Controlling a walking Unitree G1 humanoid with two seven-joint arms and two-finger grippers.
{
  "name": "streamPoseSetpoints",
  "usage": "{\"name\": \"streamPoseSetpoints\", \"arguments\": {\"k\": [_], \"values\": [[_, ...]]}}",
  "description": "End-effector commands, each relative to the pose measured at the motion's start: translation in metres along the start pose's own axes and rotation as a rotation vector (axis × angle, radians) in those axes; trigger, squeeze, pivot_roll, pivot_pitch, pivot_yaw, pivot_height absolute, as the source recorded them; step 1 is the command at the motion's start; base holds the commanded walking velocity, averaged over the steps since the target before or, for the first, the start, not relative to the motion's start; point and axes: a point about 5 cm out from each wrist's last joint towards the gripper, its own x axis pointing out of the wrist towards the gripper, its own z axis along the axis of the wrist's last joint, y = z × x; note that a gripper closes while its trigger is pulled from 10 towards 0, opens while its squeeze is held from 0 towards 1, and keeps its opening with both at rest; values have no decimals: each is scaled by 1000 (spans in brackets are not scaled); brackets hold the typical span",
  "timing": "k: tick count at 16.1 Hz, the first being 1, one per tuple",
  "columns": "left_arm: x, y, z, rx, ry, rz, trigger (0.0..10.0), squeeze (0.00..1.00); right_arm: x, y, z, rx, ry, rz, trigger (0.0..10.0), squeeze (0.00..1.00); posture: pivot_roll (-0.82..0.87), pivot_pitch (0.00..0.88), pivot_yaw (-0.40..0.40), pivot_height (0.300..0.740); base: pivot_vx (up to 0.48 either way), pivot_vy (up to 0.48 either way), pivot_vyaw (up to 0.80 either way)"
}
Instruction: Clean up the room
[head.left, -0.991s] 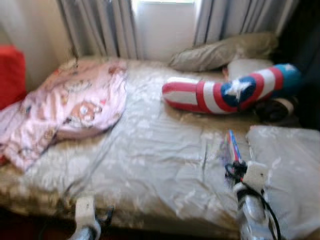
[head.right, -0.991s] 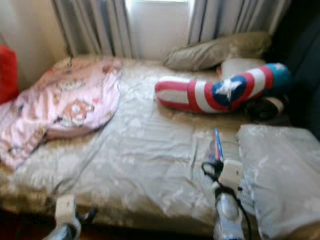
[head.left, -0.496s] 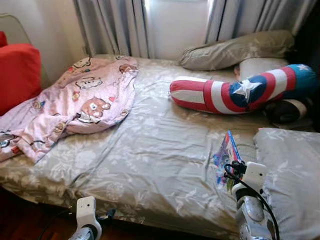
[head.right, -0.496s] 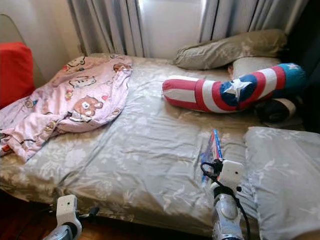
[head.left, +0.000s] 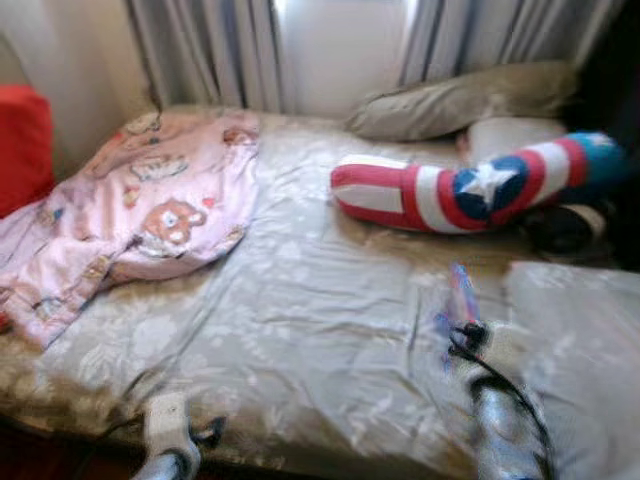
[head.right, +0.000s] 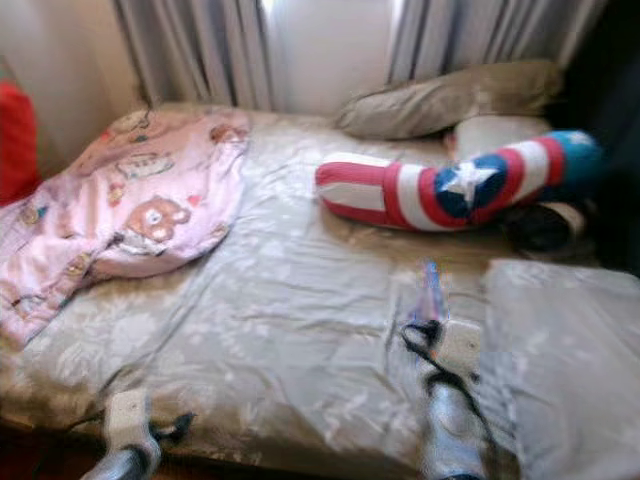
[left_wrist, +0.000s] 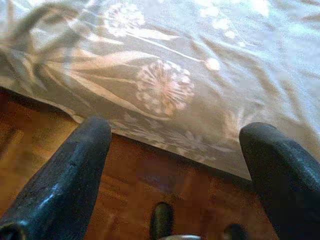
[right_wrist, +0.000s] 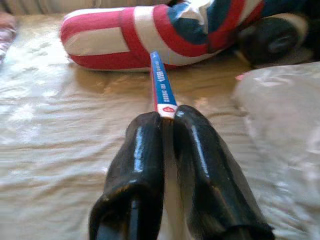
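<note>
Fingers of right gripper (right_wrist: 167, 116) clamped on thin blue-red packet (right_wrist: 161, 82), held edge-on over bed (head.left: 300, 300) nr striped pillow (head.left: 470, 190). Left gripper (left_wrist: 175, 135) spread wide (bed edge, wood floor (left_wrist: 130, 185) below).

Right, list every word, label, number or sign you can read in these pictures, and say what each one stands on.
Book held in the right end effector: white print runs along its blue spine, too blurred to read.
Same spine, red-and-white emblem at the lower end: unreadable.
Shield-pattern bolster pillow: a white star, no words.
Pink blanket: cartoon bears, no legible text.
Nothing can be quoted.
</note>
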Motion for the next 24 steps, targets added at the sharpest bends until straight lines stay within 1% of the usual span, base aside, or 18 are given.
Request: {"name": "streamPoseSetpoints", "arguments": {"k": [1, 3, 5, 12, 14, 17, 21, 23, 24], "values": [[2, -9, 3, 8, -12, -24, 10000, 0, 4, -9, 8, -18, -22, -25, 10000, 0, 3, 4, -30, 740, 322, 0, -700], [2, -9, 3, 9, -12, -25, 10000, 0, 4, -9, 8, -20, -22, -26, 10000, 0, 3, 5, -30, 740, 161, 0, -669], [2, -9, 3, 11, -11, -24, 10000, 0, 4, -9, 9, -18, -41, -28, 10000, 0, 5, 8, -29, 740, 0, 0, 0], [2, -10, 1, 22, -4, -30, 10000, 0, 3, -9, 8, -21, -34, -25, 10000, 0, 6, 12, -29, 740, 0, 0, 0], [2, -10, 1, 24, -6, -32, 10000, 0, 2, -5, 5, -19, -15, 8, 10000, 0, 6, 12, -29, 740, 0, 0, 0], [2, -12, 2, 23, -10, -35, 10000, 0, 2, -4, 4, -4, -12, 7, 10000, 0, 6, 12, -29, 740, 0, 0, 0], [2, -12, 2, 21, -12, -36, 10000, 0, 3, -2, 7, -38, -31, 18, 10000, 0, 6, 14, -28, 740, 0, 0, 0], [4, -16, 7, 36, -32, -51, 10000, 0, 4, -2, 7, -37, -27, 25, 10000, 0, 2, 17, -27, 735, 0, 0, 0], [5, -21, 13, 44, -63, -68, 10000, 0, 3, -1, 7, -40, -28, 31, 10000, 0, 3, 17, -28, 726, 0, 0, 0]]}}
